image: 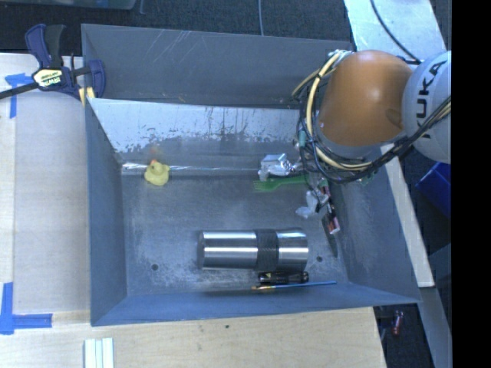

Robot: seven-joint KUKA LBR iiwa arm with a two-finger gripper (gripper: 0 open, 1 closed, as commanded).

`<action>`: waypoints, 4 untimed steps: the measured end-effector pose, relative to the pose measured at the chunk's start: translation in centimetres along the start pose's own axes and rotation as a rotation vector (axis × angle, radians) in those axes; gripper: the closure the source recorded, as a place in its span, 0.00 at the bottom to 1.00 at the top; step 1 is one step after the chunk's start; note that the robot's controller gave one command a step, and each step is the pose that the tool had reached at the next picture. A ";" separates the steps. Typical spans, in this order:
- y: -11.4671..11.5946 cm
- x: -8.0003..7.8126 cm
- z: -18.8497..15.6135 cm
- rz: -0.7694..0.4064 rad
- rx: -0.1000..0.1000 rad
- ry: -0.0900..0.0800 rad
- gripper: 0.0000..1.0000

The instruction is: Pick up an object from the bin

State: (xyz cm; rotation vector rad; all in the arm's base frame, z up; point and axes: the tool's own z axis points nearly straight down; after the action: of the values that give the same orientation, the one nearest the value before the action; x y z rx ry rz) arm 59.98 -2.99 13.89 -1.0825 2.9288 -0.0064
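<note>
**Gripper low at the bin's right, beside a foil wad**

The gripper [317, 208] hangs low at the right side of the bin [107, 228], under the arm's orange cover [360, 98] and a tangle of cables. I cannot tell whether it is spread or pressed together, because cables and shadow hide its end. Nothing can be seen pinched in it.

Nearest to it is a crumpled foil wad [273, 164], just to its left and close to the back wall. A green piece [270, 183] lies at the wad's lower edge, perhaps joined to it. Toward the front, below and left of the gripper, a metal cylinder [253, 249] lies on its side with a dark band round its middle. A dark pen [284, 278] lies along the front wall, just beside the cylinder. A small yellow toy [156, 174] sits well apart at the back left.

As the closest thing, the wad is the likely pick. It should be light and soft, and it will crush under a squeeze, but its rough folds give good grip. It is best taken across its bulk, not by the green piece, which looks thin and low to the floor. The cylinder looks heavy and smooth and is apt to roll or slip. If it is chosen, the dark band is the best place to hold it.
</note>
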 end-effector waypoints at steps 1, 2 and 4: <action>6.6 4.8 -2.4 -0.103 -0.009 0.004 0.00; -2.3 1.6 -2.1 0.121 0.003 -0.006 0.00; -6.2 2.9 -2.4 0.367 0.001 -0.003 0.00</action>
State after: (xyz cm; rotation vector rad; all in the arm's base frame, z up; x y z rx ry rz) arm 61.78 -9.62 16.27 -0.5286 3.0738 -0.0006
